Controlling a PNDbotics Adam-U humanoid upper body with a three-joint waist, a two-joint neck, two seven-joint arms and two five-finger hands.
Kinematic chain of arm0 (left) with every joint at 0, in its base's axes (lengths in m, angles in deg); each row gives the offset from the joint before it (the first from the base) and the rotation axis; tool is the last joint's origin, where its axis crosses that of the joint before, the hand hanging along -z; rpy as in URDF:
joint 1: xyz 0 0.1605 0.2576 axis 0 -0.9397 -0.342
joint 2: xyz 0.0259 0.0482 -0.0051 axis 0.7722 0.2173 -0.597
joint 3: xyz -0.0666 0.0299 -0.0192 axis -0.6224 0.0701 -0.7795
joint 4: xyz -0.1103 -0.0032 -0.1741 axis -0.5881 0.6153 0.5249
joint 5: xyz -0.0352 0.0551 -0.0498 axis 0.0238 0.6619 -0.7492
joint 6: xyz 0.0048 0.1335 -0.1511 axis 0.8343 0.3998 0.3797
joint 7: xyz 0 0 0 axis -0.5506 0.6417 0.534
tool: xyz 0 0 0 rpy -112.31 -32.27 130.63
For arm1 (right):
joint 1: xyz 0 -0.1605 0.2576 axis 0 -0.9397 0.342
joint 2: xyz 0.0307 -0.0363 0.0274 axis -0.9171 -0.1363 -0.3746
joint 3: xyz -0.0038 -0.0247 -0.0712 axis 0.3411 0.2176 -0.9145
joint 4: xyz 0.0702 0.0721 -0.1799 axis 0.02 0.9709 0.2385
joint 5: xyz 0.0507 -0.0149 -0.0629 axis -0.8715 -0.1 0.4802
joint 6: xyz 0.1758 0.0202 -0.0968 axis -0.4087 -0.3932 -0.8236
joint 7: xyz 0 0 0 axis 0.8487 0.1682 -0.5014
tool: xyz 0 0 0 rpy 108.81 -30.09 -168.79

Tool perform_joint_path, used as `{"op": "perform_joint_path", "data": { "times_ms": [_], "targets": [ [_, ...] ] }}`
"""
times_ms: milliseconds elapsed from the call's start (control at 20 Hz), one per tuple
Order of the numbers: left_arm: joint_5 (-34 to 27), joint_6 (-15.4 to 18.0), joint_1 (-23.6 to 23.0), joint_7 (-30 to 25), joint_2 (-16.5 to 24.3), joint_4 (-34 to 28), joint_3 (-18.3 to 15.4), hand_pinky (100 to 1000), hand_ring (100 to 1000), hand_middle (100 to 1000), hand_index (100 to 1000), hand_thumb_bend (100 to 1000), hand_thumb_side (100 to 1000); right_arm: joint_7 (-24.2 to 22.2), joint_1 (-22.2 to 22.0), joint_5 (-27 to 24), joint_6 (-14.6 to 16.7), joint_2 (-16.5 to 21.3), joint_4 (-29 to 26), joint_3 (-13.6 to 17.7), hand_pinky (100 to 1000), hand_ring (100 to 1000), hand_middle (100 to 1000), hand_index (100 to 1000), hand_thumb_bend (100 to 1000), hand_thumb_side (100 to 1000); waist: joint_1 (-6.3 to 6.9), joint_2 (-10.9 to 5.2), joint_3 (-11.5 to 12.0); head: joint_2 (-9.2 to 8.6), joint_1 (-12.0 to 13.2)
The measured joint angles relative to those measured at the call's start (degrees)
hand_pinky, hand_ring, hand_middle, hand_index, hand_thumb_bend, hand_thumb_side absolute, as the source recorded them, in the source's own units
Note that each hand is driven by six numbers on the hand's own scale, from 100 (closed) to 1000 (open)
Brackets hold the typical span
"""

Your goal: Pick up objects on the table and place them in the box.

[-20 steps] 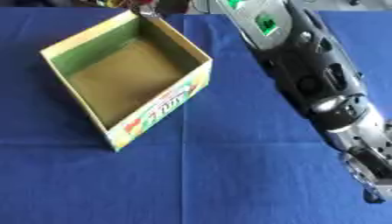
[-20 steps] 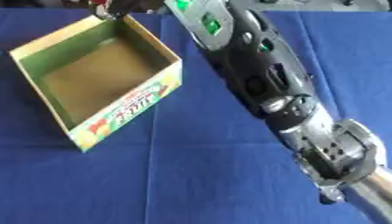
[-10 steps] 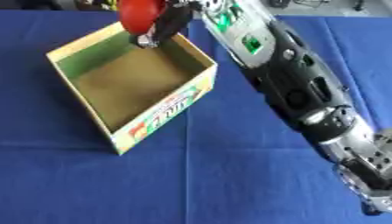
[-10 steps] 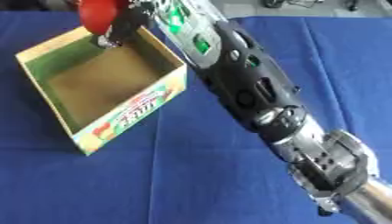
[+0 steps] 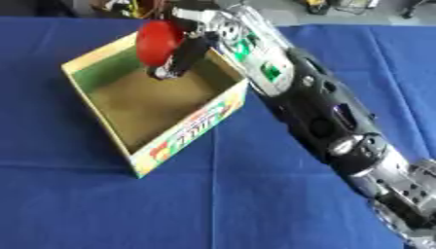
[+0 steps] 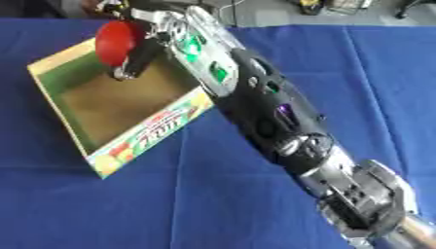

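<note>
An open cardboard box (image 5: 182, 137) with a green inner wall and a printed front stands on the blue table, left of centre. My right arm reaches across from the lower right. Its hand (image 5: 182, 57) is over the box's far side, fingers curled round a red round object (image 5: 157, 42) held above the box's inside. The box floor (image 5: 149, 104) shows nothing lying on it. The left hand shows in neither view.
A blue cloth (image 5: 102, 204) covers the table. Cables and dark gear (image 6: 332, 6) lie beyond the far edge. My right forearm (image 5: 328, 121) crosses the table's right half diagonally.
The right hand with the red object has come down and toward me, from the box's far edge to over its inside. The view has shifted too.
</note>
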Motion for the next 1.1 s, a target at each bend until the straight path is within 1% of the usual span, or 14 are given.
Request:
{"op": "perform_joint_path", "data": {
  "times_ms": [150, 300, 400, 450, 500, 550, 600, 700, 750, 800, 900, 950, 1100],
  "targets": [
    [0.0, 0.0, 0.0, 0.0, 0.0, 0.0, 0.0, 642, 872, 810, 826, 100, 986, -0.2, -0.5, 4.3, 0.8, -1.3, 1.5, -0.4, 286, 591, 564, 595, 100, 281, 0.06, 0.04, 0.0, -0.2, -0.1],
    [0.0, 0.0, 0.0, 0.0, 0.0, 0.0, 0.0, 642, 872, 810, 826, 100, 986, -1.0, -0.8, 8.7, 2.1, -2.2, 2.6, -0.9, 353, 628, 610, 661, 100, 267, 0.13, 0.21, 0.0, -0.21, -0.1],
    [0.0, 0.0, 0.0, 0.0, 0.0, 0.0, 0.0, 642, 872, 810, 826, 100, 986, -2.0, -0.8, 10.9, 3.3, -2.6, 2.8, -1.0, 370, 639, 622, 677, 100, 271, 0.17, 0.24, 0.0, -0.21, -0.1],
    [0.0, 0.0, 0.0, 0.0, 0.0, 0.0, 0.0, 641, 872, 809, 826, 100, 986, -2.6, -0.8, 11.8, 3.9, -2.7, 2.8, -1.0, 437, 691, 695, 754, 100, 335, 0.17, 0.25, 0.0, -0.21, -0.1],
    [0.0, 0.0, 0.0, 0.0, 0.0, 0.0, 0.0, 641, 872, 808, 826, 100, 986, -3.2, -0.8, 12.4, 4.5, -2.8, 2.8, -1.0, 474, 727, 741, 797, 100, 388, 0.18, 0.25, 0.0, -0.2, -0.1],
    [0.0, 0.0, 0.0, 0.0, 0.0, 0.0, 0.0, 641, 872, 808, 826, 100, 986, -3.8, -0.8, 12.9, 5.1, -2.9, 2.8, -1.0, 474, 727, 741, 797, 100, 388, 0.2, 0.25, 0.0, -0.2, -0.1],
    [0.0, 0.0, 0.0, 0.0, 0.0, 0.0, 0.0, 641, 872, 808, 825, 100, 986, -4.5, -0.8, 13.3, 5.7, -3.0, 2.4, -1.0, 557, 778, 792, 845, 376, 524, 0.22, 0.25, 0.0, -0.19, -0.1],
    [0.0, 0.0, 0.0, 0.0, 0.0, 0.0, 0.0, 641, 872, 807, 825, 100, 986, -5.6, -0.7, 13.6, 6.8, -3.0, 1.4, -1.0, 627, 820, 828, 878, 639, 614, 0.24, 0.25, 0.0, -0.1, -0.1],
    [0.0, 0.0, 0.0, 0.0, 0.0, 0.0, 0.0, 641, 872, 807, 825, 100, 986, -6.2, -0.7, 13.6, 7.4, -3.0, 0.7, -0.9, 658, 837, 837, 891, 666, 655, 0.24, 0.25, 0.0, 0.02, -0.1],
    [0.0, 0.0, 0.0, 0.0, 0.0, 0.0, 0.0, 641, 872, 807, 825, 100, 986, -6.7, -0.7, 13.5, 7.9, -3.0, -0.1, -0.8, 658, 837, 837, 891, 666, 655, 0.24, 0.25, 0.0, 0.15, -0.1],
    [0.0, 0.0, 0.0, 0.0, 0.0, 0.0, 0.0, 640, 872, 807, 826, 100, 986, -7.4, -0.4, 12.9, 8.4, -2.9, -1.6, -0.3, 725, 876, 879, 933, 687, 707, 0.23, 0.25, -0.1, 0.28, 0.1],
    [0.0, 0.0, 0.0, 0.0, 0.0, 0.0, 0.0, 640, 872, 807, 826, 100, 986, -7.6, -0.1, 12.4, 8.5, -2.7, -2.3, 0.1, 731, 878, 882, 941, 691, 716, 0.21, 0.25, -0.1, 0.3, 0.2],
    [0.0, 0.0, 0.0, 0.0, 0.0, 0.0, 0.0, 640, 872, 806, 825, 100, 986, -7.6, 0.8, 10.3, 8.5, -1.9, -4.4, 1.2, 785, 901, 897, 960, 710, 764, 0.09, 0.25, -0.3, 0.68, 0.8]
  ]
}}
